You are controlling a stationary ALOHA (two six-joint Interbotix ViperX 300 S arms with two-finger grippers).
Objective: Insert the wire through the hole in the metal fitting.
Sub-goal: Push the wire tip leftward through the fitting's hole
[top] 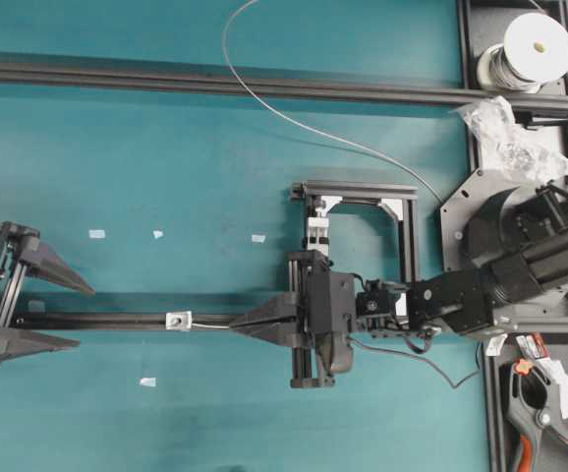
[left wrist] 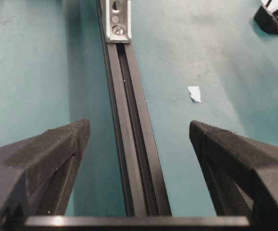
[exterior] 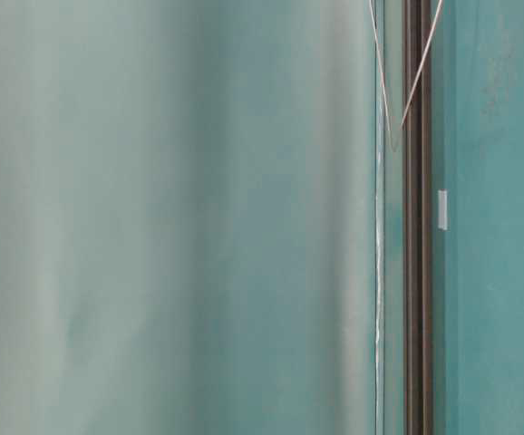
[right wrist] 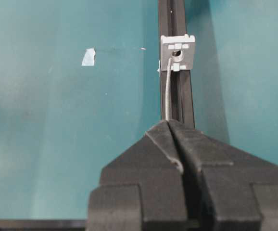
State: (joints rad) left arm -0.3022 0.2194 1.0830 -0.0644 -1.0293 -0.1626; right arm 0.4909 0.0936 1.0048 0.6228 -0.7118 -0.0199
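Observation:
The metal fitting is a small shiny square piece sitting on the black rail. My right gripper is shut on the thin silver wire just right of the fitting. In the right wrist view the wire runs from the closed gripper up to the dark hole of the fitting; I cannot tell if its tip passes through. More of the wire curves across the table at the back. My left gripper is open and empty, straddling the rail left of the fitting.
A white-and-black clamp block stands in a black frame behind the right gripper. A second long rail crosses the back. A wire spool, a plastic bag and an orange-black hand clamp lie at the right. Tape scraps dot the mat.

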